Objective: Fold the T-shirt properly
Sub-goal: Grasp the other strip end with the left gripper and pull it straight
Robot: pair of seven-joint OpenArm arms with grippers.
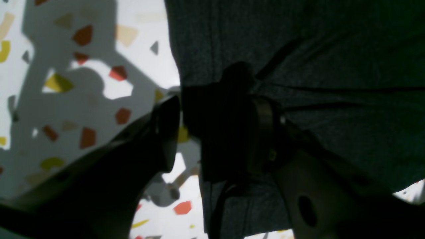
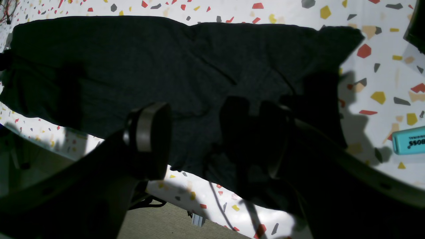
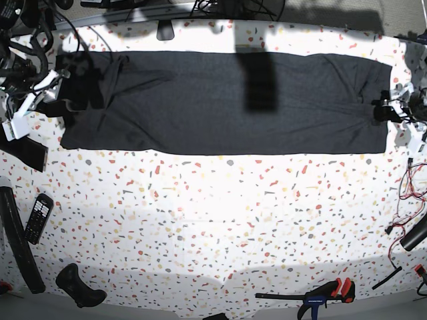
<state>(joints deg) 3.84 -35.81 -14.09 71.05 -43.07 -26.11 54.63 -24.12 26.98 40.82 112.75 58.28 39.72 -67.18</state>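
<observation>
1. The T-shirt (image 3: 220, 103) lies as a long dark band across the far side of the table (image 3: 220, 220).
2. The left gripper (image 1: 186, 129) pinches the shirt's right edge; a thin bite could slip.
3. The right gripper (image 2: 196, 132) hovers with jaws apart over the left end, holding nothing; uneven pulls would skew the fold.

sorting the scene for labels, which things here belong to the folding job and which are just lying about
Job:
- large dark charcoal fabric T-shirt, spread in a long band
- left pincer at its edge
- right pincer at the other end

Lying about:
- black calculator
- blue and red clamp
- teal highlighter
- black controller
</observation>
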